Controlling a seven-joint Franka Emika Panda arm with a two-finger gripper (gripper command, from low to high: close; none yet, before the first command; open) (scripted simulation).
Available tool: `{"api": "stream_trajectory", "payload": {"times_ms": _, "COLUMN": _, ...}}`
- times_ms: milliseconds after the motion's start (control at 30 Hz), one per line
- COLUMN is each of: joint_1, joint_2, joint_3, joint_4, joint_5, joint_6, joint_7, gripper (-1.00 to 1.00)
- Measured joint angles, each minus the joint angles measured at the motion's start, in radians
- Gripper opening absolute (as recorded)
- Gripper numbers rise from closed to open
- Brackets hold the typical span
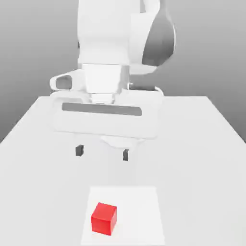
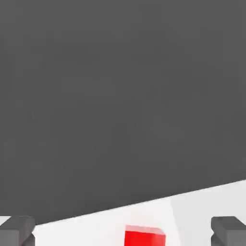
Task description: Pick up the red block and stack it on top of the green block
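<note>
so the end effector point(image 1: 102, 152) is hanging released while the red block point(image 1: 104, 218) is sitting at its 6 o'clock, toward the camera on the counter point(image 1: 202, 144).

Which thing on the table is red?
The red block, a little cube on the paler square patch of the white table. The open gripper hangs above the table, apart from it, with dark fingertips.

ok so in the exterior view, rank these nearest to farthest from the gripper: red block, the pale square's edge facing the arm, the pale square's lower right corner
From the open gripper:
1. pale square's arm-side edge, just in front of the fingers
2. red block, on the square, toward the exterior view's left
3. pale square's lower right corner, beyond the block
</note>
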Motion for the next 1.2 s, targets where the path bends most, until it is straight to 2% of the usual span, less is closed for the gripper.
{"api": "stream_trajectory", "payload": {"times_ms": 167, "joint_1": -0.012, "joint_2": 0.181, "joint_3": -0.002, "joint_4": -0.048, "joint_5": 0.018, "joint_6": 0.085, "joint_7": 0.021, "gripper": 0.0}}
{"api": "stream_trajectory", "payload": {"times_ms": 333, "joint_1": -0.012, "joint_2": 0.362, "joint_3": -0.003, "joint_4": -0.031, "joint_5": 0.023, "joint_6": 0.228, "joint_7": 0.021, "gripper": 0.0}}
{"api": "stream_trajectory", "payload": {"times_ms": 367, "joint_1": -0.013, "joint_2": 0.385, "joint_3": -0.003, "joint_4": -0.028, "joint_5": 0.024, "joint_6": 0.248, "joint_7": 0.021, "gripper": -1.0}}
{"api": "stream_trajectory", "payload": {"times_ms": 600, "joint_1": -0.014, "joint_2": 0.384, "joint_3": -0.001, "joint_4": -0.028, "joint_5": 0.022, "joint_6": 0.247, "joint_7": 0.023, "gripper": -1.0}}
{"api": "stream_trajectory", "payload": {"times_ms": 767, "joint_1": -0.015, "joint_2": 0.227, "joint_3": 0.0, "joint_4": -0.052, "joint_5": 0.019, "joint_6": 0.114, "joint_7": 0.025, "gripper": -1.0}}
{"api": "stream_trajectory", "payload": {"times_ms": 1200, "joint_1": 0.35, "joint_2": 0.373, "joint_3": 0.221, "joint_4": 0.303, "joint_5": -0.104, "joint_6": -0.12, "joint_7": 0.294, "gripper": -1.0}}
